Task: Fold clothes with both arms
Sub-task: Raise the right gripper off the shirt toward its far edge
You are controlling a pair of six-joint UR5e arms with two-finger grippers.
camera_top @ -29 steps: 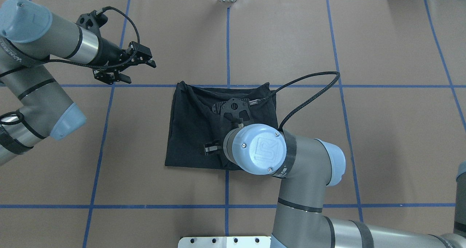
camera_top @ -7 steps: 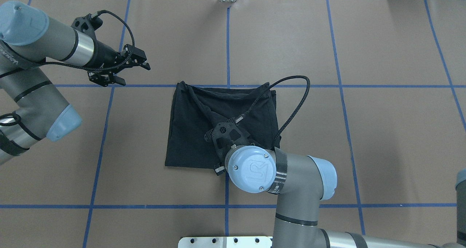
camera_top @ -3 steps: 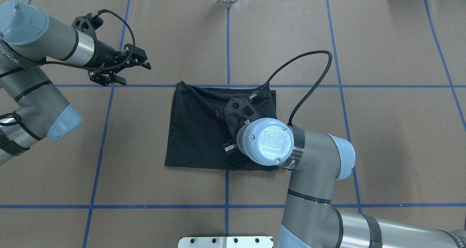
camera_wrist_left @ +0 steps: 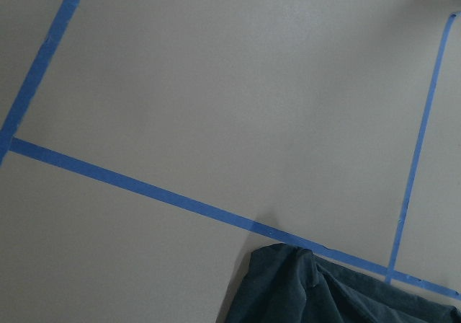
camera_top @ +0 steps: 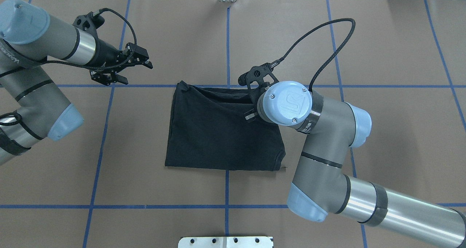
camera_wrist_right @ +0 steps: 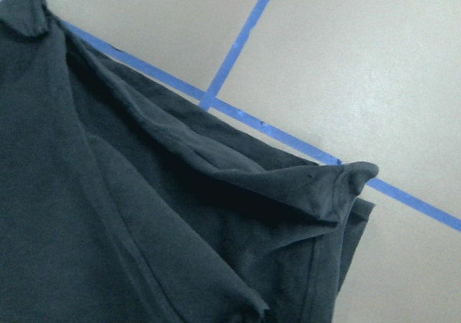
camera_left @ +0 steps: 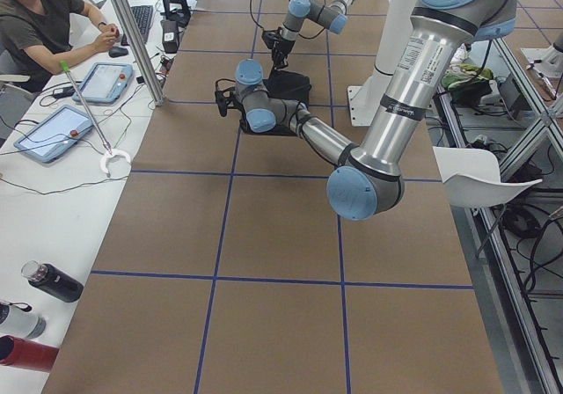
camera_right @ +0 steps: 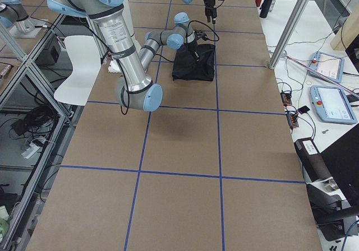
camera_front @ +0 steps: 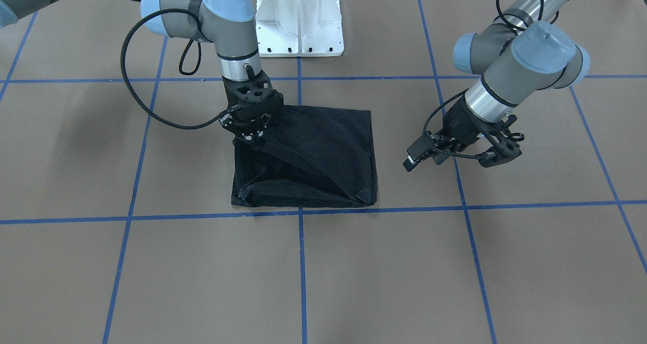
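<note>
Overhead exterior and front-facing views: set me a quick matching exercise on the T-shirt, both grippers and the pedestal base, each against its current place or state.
1 black T-shirt
2 left gripper
3 right gripper
4 white pedestal base

A over bare table, jaws open
B at the table's robot-side edge
C lying folded mid-table
D jaws shut on the T-shirt's edge

Pairs: 1-C, 2-A, 3-D, 4-B

Seemingly a robotics lab: tape-gridded table (camera_top: 393,138), 2 operator tablets (camera_left: 107,83).
</note>
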